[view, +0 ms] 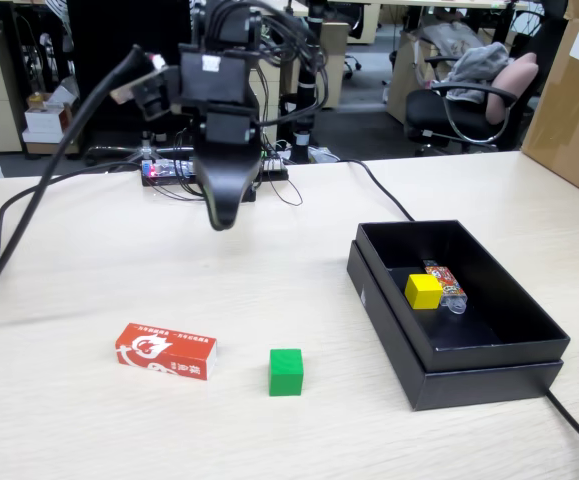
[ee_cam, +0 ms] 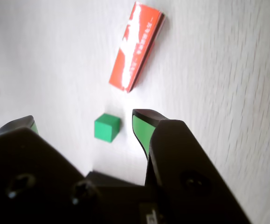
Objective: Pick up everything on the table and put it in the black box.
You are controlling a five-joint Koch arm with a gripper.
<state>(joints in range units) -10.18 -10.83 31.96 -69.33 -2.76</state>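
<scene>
Green cube (view: 286,371): I see it standing on the table (view: 89,420) near the front edge in the fixed view, untouched; in the wrist view (ee_cam: 107,127) it sits between the two jaw tips, well below them.
Red-and-white carton (view: 166,351): I find it lying flat on the table, just to the left of the green cube in the fixed view, apart from it.
Yellow cube (view: 423,291): I see it inside the black box (view: 489,365), near the middle, touching or just beside a small orange-printed packet (view: 445,283).
Black box: on the right part of the table in the fixed view.
Gripper (ee_cam: 86,122): I read the jaws as spread apart and empty, hanging in the air above the table.
</scene>
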